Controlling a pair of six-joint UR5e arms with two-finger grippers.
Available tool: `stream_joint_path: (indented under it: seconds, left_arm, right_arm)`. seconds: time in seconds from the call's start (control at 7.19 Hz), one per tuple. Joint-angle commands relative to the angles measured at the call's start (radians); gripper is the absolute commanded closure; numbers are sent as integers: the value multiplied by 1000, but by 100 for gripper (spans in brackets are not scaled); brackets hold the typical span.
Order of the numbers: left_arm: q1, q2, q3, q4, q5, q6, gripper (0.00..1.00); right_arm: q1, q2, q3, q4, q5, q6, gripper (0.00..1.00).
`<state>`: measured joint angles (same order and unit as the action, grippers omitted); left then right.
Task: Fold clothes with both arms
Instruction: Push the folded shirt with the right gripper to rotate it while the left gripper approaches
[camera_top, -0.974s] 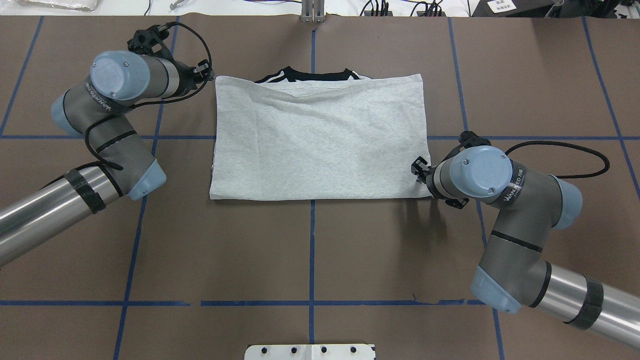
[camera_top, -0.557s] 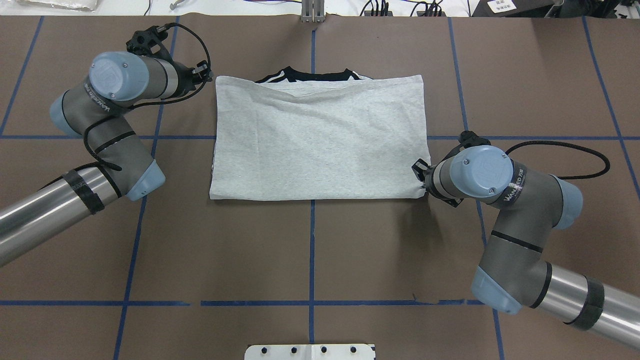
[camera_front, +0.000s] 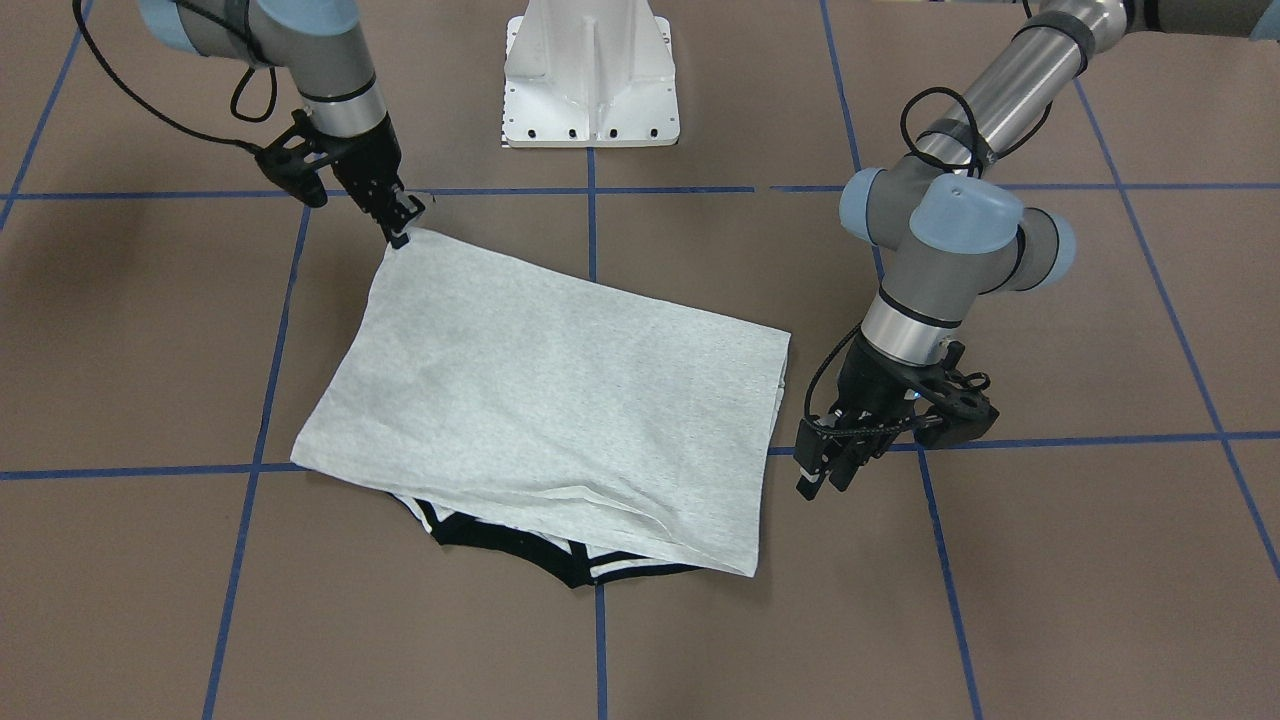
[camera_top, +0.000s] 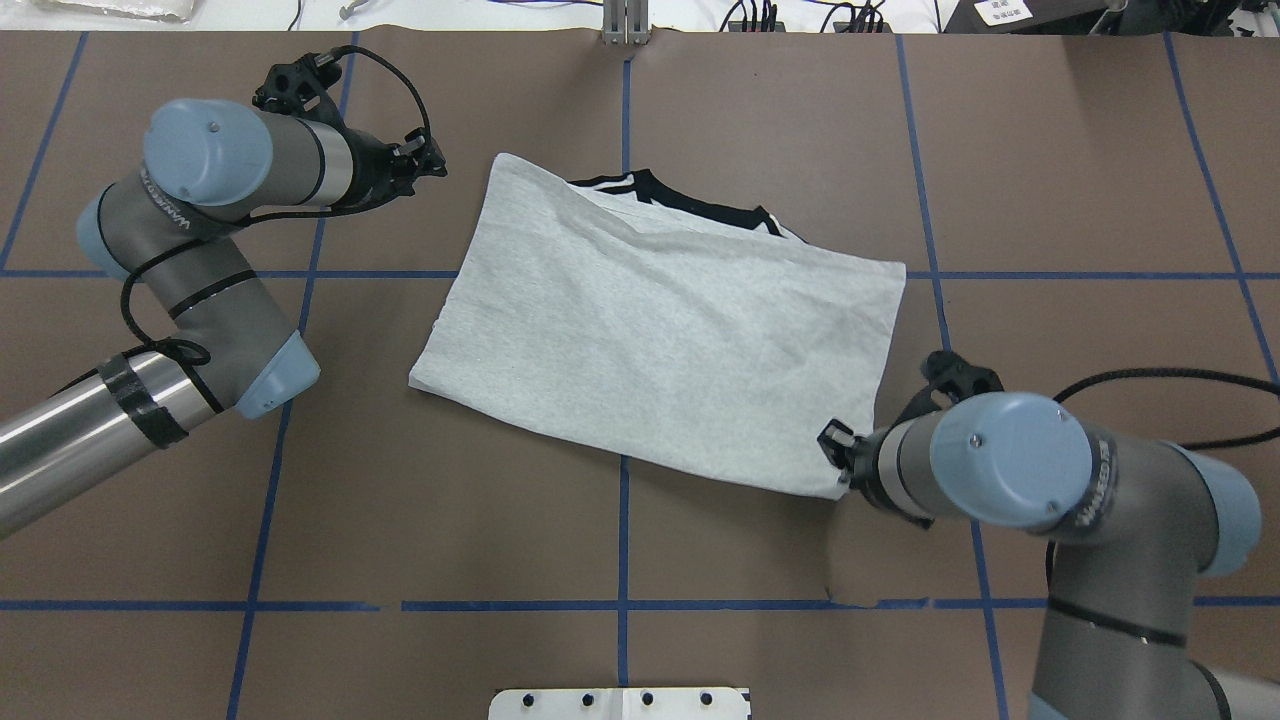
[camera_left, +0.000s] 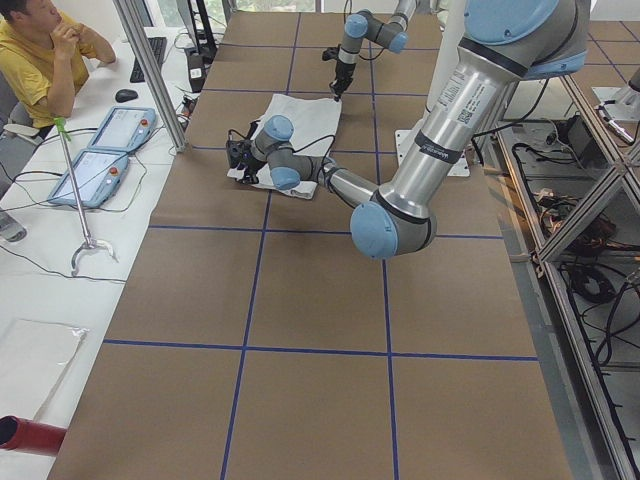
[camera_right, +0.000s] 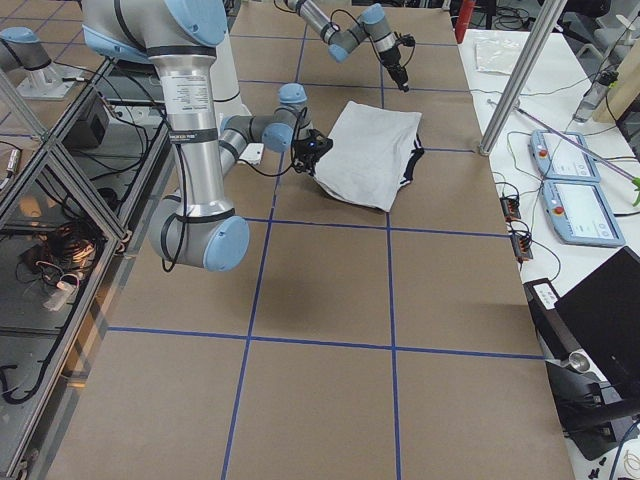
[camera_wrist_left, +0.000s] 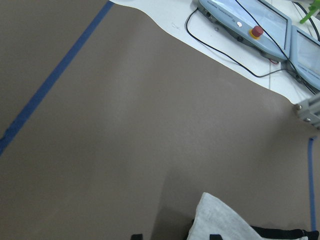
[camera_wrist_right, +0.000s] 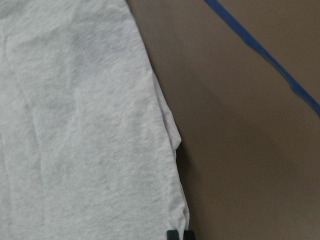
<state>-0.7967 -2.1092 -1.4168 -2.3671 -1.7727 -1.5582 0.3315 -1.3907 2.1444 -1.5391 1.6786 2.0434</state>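
Observation:
The grey T-shirt (camera_top: 660, 330) lies folded and skewed on the brown table, plain side up, its print hidden. Its black-striped collar (camera_top: 690, 205) peeks out at the far edge and also shows in the front view (camera_front: 560, 565). My right gripper (camera_top: 838, 472) is shut on the shirt's near right corner, which also shows in the front view (camera_front: 402, 228) and the right wrist view (camera_wrist_right: 85, 125). My left gripper (camera_top: 435, 162) is open and empty, a short way left of the shirt's far left corner (camera_wrist_left: 220, 225); in the front view (camera_front: 822, 478) it hovers beside the shirt's edge.
The white pedestal base (camera_front: 590, 80) stands at the near table edge. Blue tape lines (camera_top: 622, 540) cross the brown table cover. A metal post (camera_top: 625, 20) stands at the far edge. An operator (camera_left: 40, 50) and teach pendants (camera_left: 120, 125) are beyond it.
My right gripper has pulled the shirt's near right corner toward the robot, so the shirt has turned askew. The far left corner has slid right, away from my left gripper.

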Motion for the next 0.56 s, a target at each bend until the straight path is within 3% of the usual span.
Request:
stream_joint_path:
  seconds: [0.0, 0.14, 0.28, 0.42]
  left_arm:
    - [16, 25, -80, 8, -70, -83, 46]
    - [43, 41, -111, 11, -70, -147, 45]
    - [85, 75, -193, 59, -70, -175, 45]
    - [117, 89, -274, 180, -70, -195, 43]
  right_arm:
    - [-191, -8, 152, -162, 114, 86, 100]
    - [-263, -8, 152, -171, 172, 139, 100]
    - [-329, -11, 146, -176, 170, 164, 1]
    - [-333, -11, 138, -221, 176, 164, 0]
